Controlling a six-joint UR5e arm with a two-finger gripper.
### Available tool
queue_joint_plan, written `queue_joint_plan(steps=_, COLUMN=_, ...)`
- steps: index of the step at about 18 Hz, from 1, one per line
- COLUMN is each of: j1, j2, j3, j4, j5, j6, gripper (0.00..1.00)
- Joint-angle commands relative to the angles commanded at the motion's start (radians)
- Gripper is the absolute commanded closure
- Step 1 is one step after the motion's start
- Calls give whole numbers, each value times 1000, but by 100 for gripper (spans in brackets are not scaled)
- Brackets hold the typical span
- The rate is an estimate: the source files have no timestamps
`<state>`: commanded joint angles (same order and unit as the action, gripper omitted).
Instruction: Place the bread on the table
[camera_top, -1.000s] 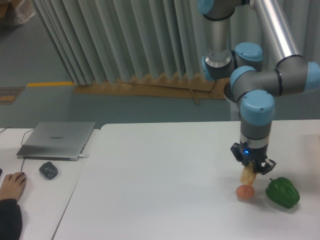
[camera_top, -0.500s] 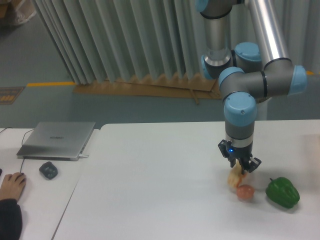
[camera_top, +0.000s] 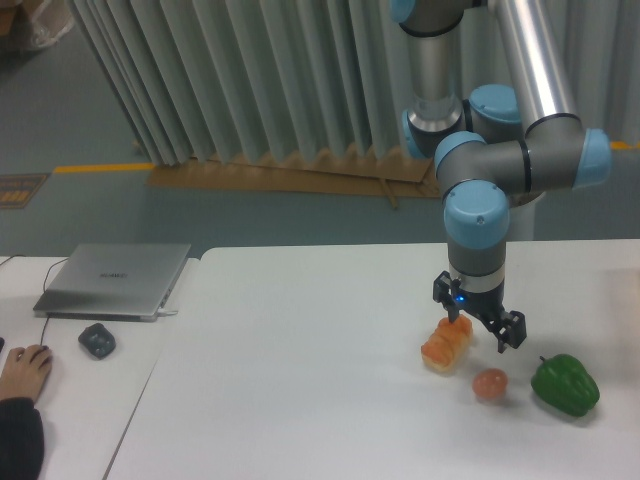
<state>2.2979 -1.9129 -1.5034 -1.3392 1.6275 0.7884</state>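
Observation:
The bread (camera_top: 446, 345), a small orange-golden lumpy loaf, lies flat on the white table (camera_top: 300, 380), just left of the pinkish egg (camera_top: 490, 384). My gripper (camera_top: 480, 326) hangs over the table, fingers spread open and nothing held between them. One fingertip meets the top of the bread in the image; whether it touches cannot be told.
A green bell pepper (camera_top: 565, 384) rests at the right, beside the egg. On the smaller desk at left are a closed laptop (camera_top: 115, 280), a dark mouse (camera_top: 97, 341) and a person's hand (camera_top: 25, 372).
The gripper shifted left past the egg, then opened. The bread, held upright in the fingers earlier, now lies on its side on the table.

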Motion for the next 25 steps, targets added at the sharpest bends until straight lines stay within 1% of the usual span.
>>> queue_joint_plan(steps=1, j1=3, j2=0, j3=12, j4=0, j5=3, j6=6, gripper=0)
queue_joint_plan(steps=2, j1=21, j2=-2, j3=15, j4=2, j5=3, j6=9, gripper=0)
queue_joint_plan(steps=4, j1=28, j2=-9, j3=15, j4=32, j5=20, j6=9, gripper=0)
queue_joint_plan(steps=7, j1=70, j2=-6, j3=14, j4=43, j5=54, j6=43, gripper=0)
queue_joint_plan(steps=9, j1=121, j2=3, j3=8, j4=38, j5=58, j6=176, gripper=0)
queue_joint_plan(steps=11, j1=147, j2=14, j3=6, j4=37, j5=57, j6=245, gripper=0)
queue_joint_plan(steps=14, j1=172, j2=15, j3=6, j4=37, j5=57, j6=334, gripper=0)
queue_joint_plan(steps=16, j1=187, j2=15, j3=6, j4=37, j5=57, j6=368, gripper=0)
queue_joint_plan(steps=19, j1=259, j2=17, j3=5, j4=32, j5=52, j6=517, gripper=0)
queue_joint_plan(steps=23, j1=314, j2=35, j3=-1, j4=29, j5=49, j6=583, gripper=0)
queue_joint_plan(steps=25, j1=347, j2=35, j3=-1, j4=26, j5=48, j6=656, gripper=0)
